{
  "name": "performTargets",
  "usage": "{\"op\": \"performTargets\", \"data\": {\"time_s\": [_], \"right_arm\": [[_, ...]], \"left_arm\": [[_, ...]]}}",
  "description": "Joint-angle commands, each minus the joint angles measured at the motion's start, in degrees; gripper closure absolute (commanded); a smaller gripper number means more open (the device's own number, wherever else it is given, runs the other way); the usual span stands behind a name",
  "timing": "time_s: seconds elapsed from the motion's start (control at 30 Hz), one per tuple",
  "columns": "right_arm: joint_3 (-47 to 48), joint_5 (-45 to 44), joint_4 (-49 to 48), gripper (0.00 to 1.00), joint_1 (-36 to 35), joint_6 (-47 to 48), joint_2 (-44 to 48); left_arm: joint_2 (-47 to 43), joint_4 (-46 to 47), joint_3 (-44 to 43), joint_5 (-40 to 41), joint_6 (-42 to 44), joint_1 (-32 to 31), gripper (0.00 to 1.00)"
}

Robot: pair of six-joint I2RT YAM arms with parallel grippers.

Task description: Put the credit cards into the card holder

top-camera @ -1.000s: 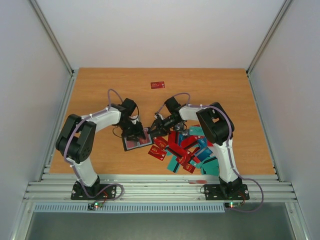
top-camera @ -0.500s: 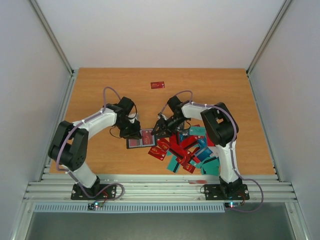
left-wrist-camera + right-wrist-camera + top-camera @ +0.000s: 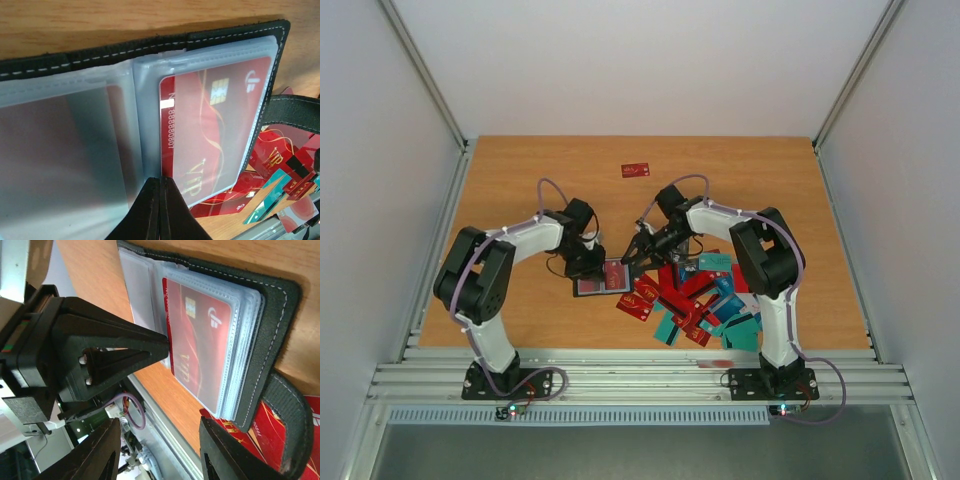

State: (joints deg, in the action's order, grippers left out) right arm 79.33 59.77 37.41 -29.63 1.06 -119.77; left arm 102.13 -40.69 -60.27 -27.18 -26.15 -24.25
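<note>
Holder (image 3: 599,281) lies open on the table (image 3: 520,180), left of centre and toward the near edge, between my two grippers; its black cover with white stitching is down and the clear sleeves (image 3: 145,125) face up. From the left wrist I see one red card (image 3: 215,135) with a gold chip, mostly in the right-hand sleeve, its left edge still sticking out; the left-hand sleeve is cloudy with a reddish tint, perhaps a card behind it.

Left gripper (image 3: 160,182) has its fingers (image 3: 147,210) pressed together with no gap; the tip rests on the sleeves at the near edge, by the fold. Right gripper (image 3: 159,422) hovers low at the holder's right side; its fingers (image 3: 100,455) are partly open with nothing between them. Through its camera I see the left gripper's black tip touching the sleeve edge just beside the red card.

Strap (image 3: 287,410) of the holder curls off its right side and lies over a red card at the pile's edge. Cards (image 3: 695,300), red and teal, lie in a loose overlapping pile just right of the holder, on the near part of the table; a lone card (image 3: 635,170), also red, lies well apart toward the far edge.
</note>
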Motion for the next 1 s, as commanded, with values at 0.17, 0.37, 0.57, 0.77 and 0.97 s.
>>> {"op": "performTargets", "data": {"time_s": [0.17, 0.37, 0.57, 0.77, 0.97], "right_arm": [[-0.25, 0.82, -5.54, 0.56, -1.46, -5.56, -1.68], [-0.23, -0.36, -6.03, 0.56, -1.57, -5.72, -3.23], [-0.95, -1.51, -6.05, 0.57, -1.69, -5.37, -3.88], [-1.28, -2.28, -5.90, 0.57, -1.75, -5.11, -3.94], [-1.33, -3.17, -4.71, 0.57, -2.38, -3.70, -4.63]], "left_arm": [[2.58, 2.22, -1.01, -1.96, 2.42, -0.27, 1.00], [4.20, 1.45, -0.95, -1.68, 3.52, -0.27, 1.00], [6.01, 1.22, -0.64, -1.48, 4.46, -0.27, 1.00], [7.31, 1.00, -0.98, -1.62, 5.05, -0.27, 1.00], [7.42, 1.29, -0.53, -1.88, 5.23, -0.27, 1.00]]}}
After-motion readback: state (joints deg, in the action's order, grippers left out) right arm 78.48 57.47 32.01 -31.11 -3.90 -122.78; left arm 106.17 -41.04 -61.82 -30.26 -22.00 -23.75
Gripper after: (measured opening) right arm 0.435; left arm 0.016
